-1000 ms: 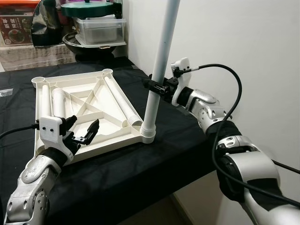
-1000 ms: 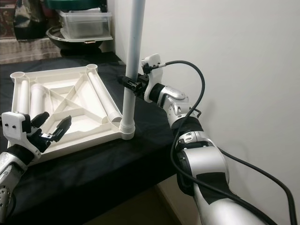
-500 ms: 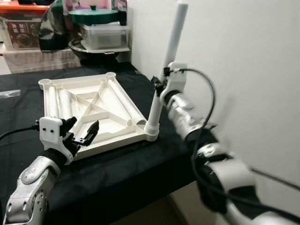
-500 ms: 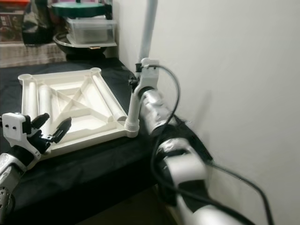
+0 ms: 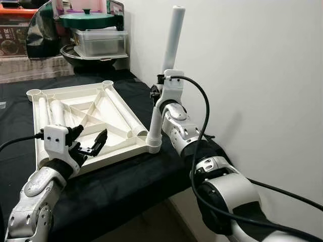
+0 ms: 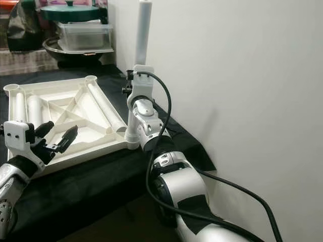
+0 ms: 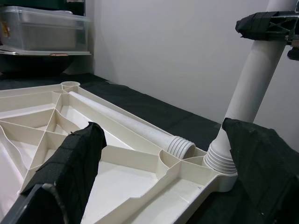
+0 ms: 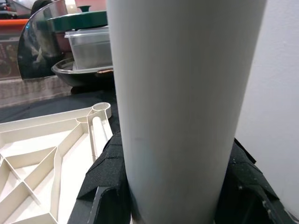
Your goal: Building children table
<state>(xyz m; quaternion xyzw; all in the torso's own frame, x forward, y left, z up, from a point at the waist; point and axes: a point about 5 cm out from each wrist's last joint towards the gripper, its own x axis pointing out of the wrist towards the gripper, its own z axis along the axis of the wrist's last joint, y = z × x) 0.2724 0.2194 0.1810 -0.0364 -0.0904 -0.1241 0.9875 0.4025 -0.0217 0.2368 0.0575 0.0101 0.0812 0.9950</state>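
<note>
The table top [image 5: 86, 118] lies upside down on the black cloth [image 5: 121, 181], with a white leg [image 5: 164, 80] standing in its near right corner socket, leaning slightly. Since a second ago the right gripper [image 5: 160, 92], its fingers clamped round the leg, has swung its wrist round the leg, which suggests the leg is being screwed in. The left gripper [image 5: 88, 143] hovers open and empty at the near edge, while more legs [image 5: 126, 112] lie inside the top, waiting.

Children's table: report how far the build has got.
Done: the white ribbed plastic tabletop lies upside down on the black cloth. In hand: the right tool grips a white tubular leg standing in a corner socket. Left: spare legs lie inside; the left tool hovers open.
</note>
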